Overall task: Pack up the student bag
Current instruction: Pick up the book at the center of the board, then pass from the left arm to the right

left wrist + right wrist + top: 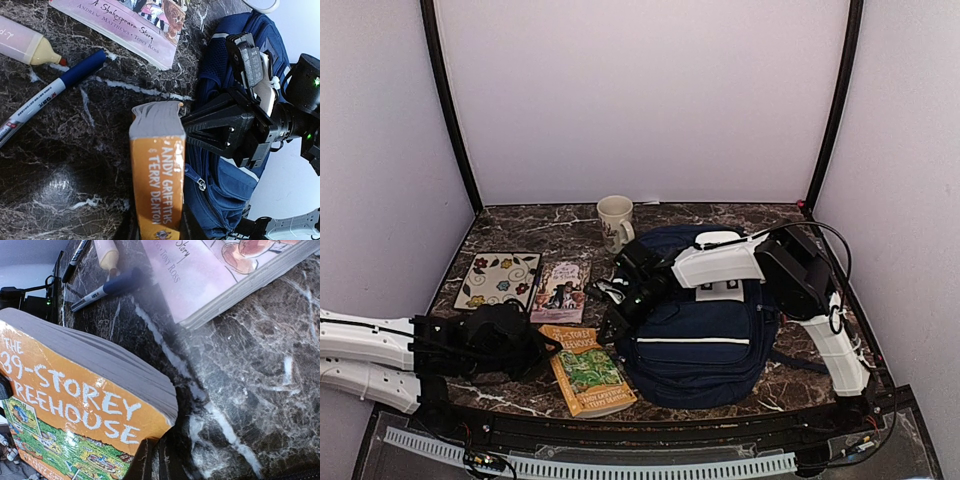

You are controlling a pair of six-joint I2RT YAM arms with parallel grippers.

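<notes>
One orange book half-hides left end effector fingers.

The Treehouse book sits just left of the student bag, mug behind.
</notes>
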